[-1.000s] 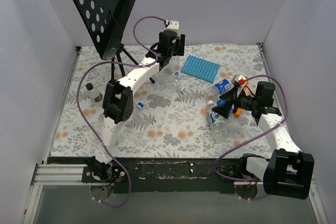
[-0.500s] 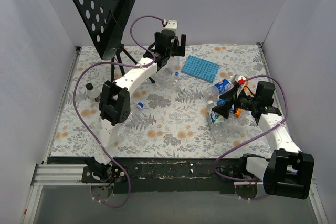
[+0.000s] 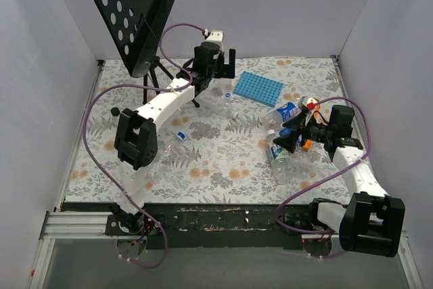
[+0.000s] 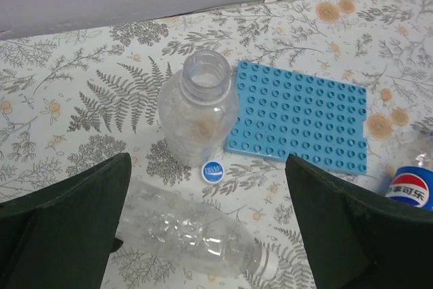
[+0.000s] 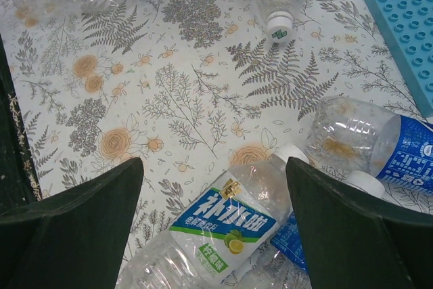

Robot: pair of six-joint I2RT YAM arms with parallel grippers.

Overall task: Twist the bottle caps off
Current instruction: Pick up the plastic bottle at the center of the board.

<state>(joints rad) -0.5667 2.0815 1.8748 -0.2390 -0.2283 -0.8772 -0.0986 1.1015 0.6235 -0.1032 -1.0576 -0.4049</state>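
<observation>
In the left wrist view my left gripper (image 4: 206, 162) hangs open and empty above an upright clear bottle (image 4: 198, 109) whose neck is bare. A loose blue-and-white cap (image 4: 212, 171) lies on the table right beside that bottle. Nearer to me a clear bottle (image 4: 186, 228) lies on its side, a white cap (image 4: 270, 267) on its neck. My right gripper (image 5: 215, 164) is open over a lying bottle with a blue-and-green label (image 5: 230, 225) and touches nothing. From above, the left gripper (image 3: 220, 69) is at the back and the right gripper (image 3: 291, 141) is by the bottle pile.
A blue studded tray (image 3: 258, 88) lies at the back, right of the left gripper. A black perforated music stand (image 3: 132, 11) fills the back left corner. Another bottle with a blue cap (image 3: 180, 136) lies by the left arm. An orange stick (image 3: 306, 143) sits among the right-hand bottles.
My left gripper has opened wide and drawn back from the upright bottle, and the left arm's elbow has swung to the left. The right arm has not moved.
</observation>
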